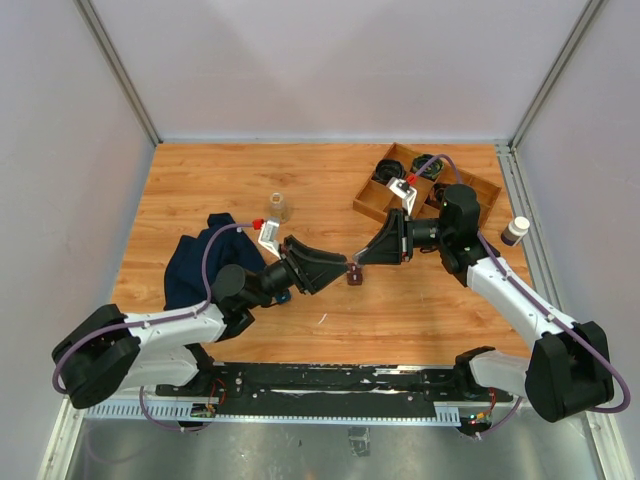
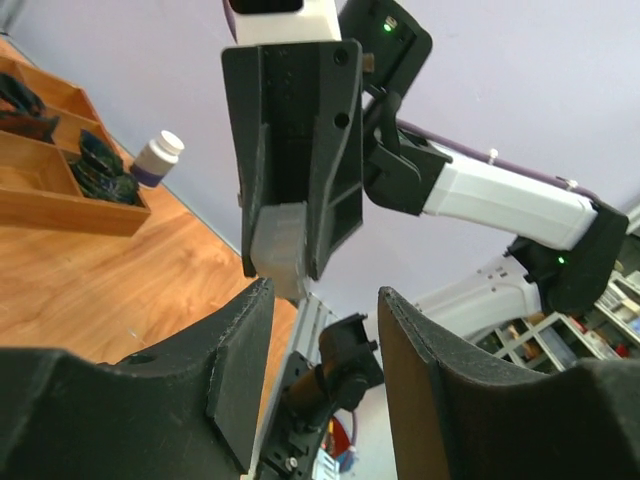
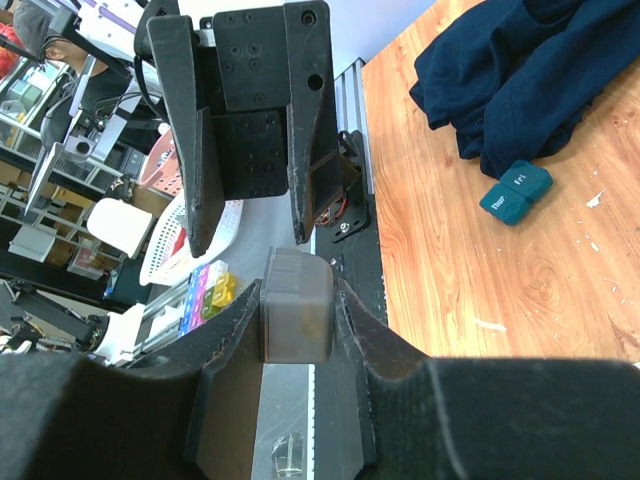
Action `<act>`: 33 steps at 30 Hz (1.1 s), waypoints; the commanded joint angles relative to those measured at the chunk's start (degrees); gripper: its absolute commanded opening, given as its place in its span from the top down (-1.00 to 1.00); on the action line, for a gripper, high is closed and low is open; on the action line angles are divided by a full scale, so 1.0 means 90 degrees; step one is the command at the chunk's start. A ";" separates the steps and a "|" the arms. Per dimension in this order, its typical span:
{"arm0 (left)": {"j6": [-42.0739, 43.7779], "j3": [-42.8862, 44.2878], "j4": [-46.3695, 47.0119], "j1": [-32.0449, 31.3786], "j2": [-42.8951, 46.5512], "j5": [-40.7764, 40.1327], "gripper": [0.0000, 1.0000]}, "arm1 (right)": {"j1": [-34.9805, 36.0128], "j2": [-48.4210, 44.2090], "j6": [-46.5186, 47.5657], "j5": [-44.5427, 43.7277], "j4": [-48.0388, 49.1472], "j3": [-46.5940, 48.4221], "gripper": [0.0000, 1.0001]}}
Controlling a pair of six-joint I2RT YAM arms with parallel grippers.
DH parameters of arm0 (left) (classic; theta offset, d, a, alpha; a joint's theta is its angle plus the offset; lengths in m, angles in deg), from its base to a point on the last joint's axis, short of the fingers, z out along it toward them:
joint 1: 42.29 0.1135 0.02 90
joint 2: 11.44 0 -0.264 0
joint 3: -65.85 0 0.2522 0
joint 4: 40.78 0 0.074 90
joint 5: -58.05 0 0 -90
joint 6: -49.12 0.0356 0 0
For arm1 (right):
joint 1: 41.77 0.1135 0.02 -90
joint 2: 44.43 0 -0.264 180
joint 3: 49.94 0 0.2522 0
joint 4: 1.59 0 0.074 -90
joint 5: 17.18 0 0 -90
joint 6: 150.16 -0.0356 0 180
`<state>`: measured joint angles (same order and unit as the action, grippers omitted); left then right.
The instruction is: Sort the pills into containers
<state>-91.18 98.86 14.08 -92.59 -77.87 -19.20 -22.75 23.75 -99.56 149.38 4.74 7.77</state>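
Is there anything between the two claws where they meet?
Yes: a small box, pinched in the right gripper, with the left gripper open just in front of it. The right wrist view shows it clearest.

Two arms work the table, the left arm (image 1: 170, 325) and the right arm (image 1: 510, 290). Each carries one gripper, so two in all: the left gripper (image 1: 343, 268) and the right gripper (image 1: 362, 260). One small grey-brown container (image 3: 297, 310) shows between the jaws. Two teal cubes (image 3: 515, 190) lie joined side by side, each with a day mark. There is one dark blue cloth (image 1: 195, 265), one wooden divided tray (image 1: 370, 205), one small glass jar (image 1: 277, 207) and one white-capped bottle (image 1: 515, 231) — single items, no duplicates in view.
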 commanded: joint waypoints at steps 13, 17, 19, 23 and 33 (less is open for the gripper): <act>0.0441 0.0797 -0.0907 0.0055 -0.0446 -0.0289 0.00 | -0.0093 -0.0016 0.0122 0.0162 0.0090 0.0000 0.99; 0.0445 0.0761 -0.1003 0.0060 -0.0479 -0.0440 0.14 | -0.0088 -0.0046 0.0103 0.0194 0.0108 -0.0003 0.99; 0.0406 0.0726 -0.0977 0.0085 -0.0498 -0.0469 0.30 | -0.0083 -0.0056 0.0074 0.0213 0.0137 -0.0008 0.99; 0.0455 0.0723 -0.1057 0.0101 -0.0536 -0.0494 0.61 | -0.0055 -0.0073 -0.0121 0.0284 0.0348 -0.0012 0.99; 0.0595 0.0752 -0.1217 0.0114 -0.0742 -0.0494 0.91 | 0.0039 -0.0047 -0.0163 0.0325 0.0348 0.0004 0.99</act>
<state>-88.63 104.74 6.41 -92.33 -82.50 -21.99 -23.10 23.80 -99.14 147.85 5.81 7.77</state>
